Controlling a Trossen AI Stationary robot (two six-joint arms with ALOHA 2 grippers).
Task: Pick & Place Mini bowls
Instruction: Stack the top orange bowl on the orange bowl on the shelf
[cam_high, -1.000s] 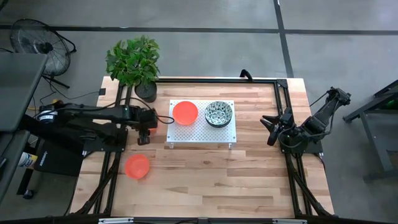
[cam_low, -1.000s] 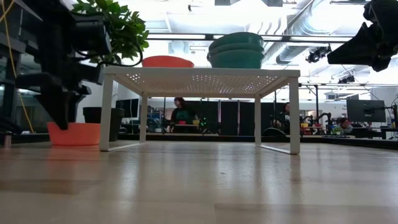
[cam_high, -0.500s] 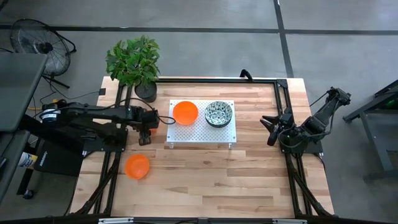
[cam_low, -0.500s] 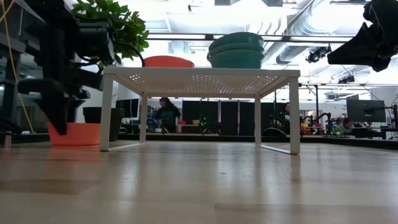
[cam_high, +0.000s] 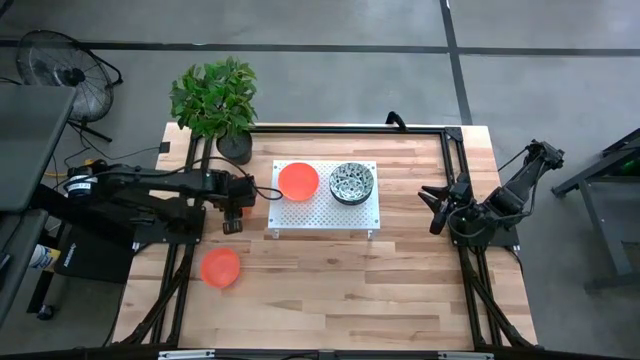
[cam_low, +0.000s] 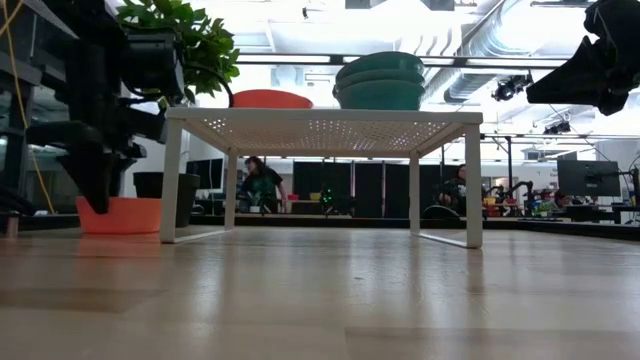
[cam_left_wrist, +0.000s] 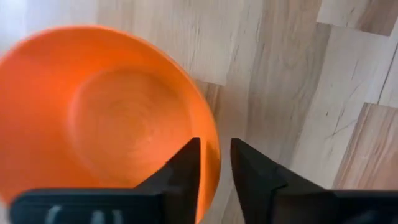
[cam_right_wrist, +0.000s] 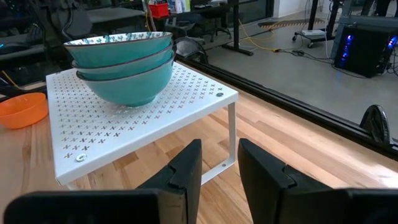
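Observation:
One orange mini bowl (cam_high: 220, 267) (cam_low: 125, 215) sits upright on the table near the left side and fills my left wrist view (cam_left_wrist: 106, 124). My left gripper (cam_high: 232, 226) (cam_left_wrist: 214, 155) straddles its rim, fingers close together, touching nothing. On the white perforated rack (cam_high: 320, 215) stand another orange bowl (cam_high: 298, 180) (cam_right_wrist: 22, 109) and a stack of three speckled bowls, teal outside (cam_high: 352, 182) (cam_right_wrist: 121, 65). My right gripper (cam_high: 432, 210) (cam_right_wrist: 219, 155) waits near the table's right edge, facing the rack.
A potted plant (cam_high: 215, 95) in a black pot stands at the far left corner, just behind my left arm. A black frame rail (cam_high: 350, 128) runs along the table's far edge. Bare wood (cam_high: 340, 290) stretches in front of the rack. People move in the room beyond.
In the low view my left gripper has edged slightly lower over the orange bowl. The bowls have stayed where they were.

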